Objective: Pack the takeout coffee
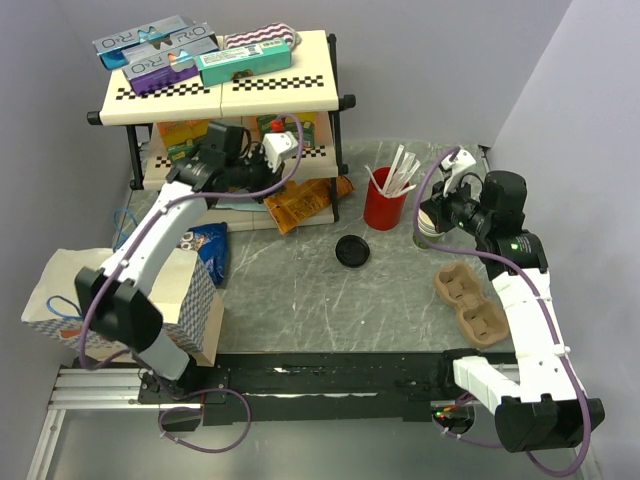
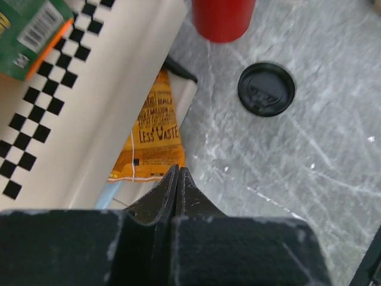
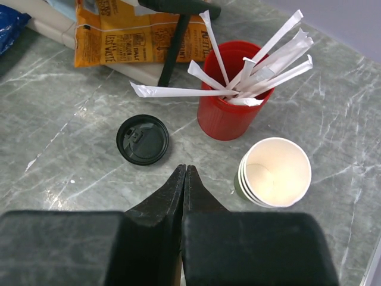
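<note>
A stack of nested green paper cups (image 3: 275,171), cream-white inside, stands upright just right of the red cup (image 3: 229,116) of white sticks. The round black lid (image 3: 143,139) lies flat on the table by itself, left of the red cup (image 1: 384,205). My right gripper (image 3: 186,168) hovers shut and holding nothing, above the table between the lid and the green cups. In the top view it (image 1: 437,215) covers most of the cups. My left gripper (image 2: 178,170) is shut and holding nothing over the orange bag (image 2: 152,134) by the shelf, with the lid (image 2: 266,89) ahead to its right.
A three-level shelf rack (image 1: 220,95) with boxes stands at the back left, an orange snack bag (image 1: 300,205) and a blue bag (image 1: 210,245) at its foot. A paper bag (image 1: 60,290) sits at the near left. A cardboard cup carrier (image 1: 470,300) lies at the right.
</note>
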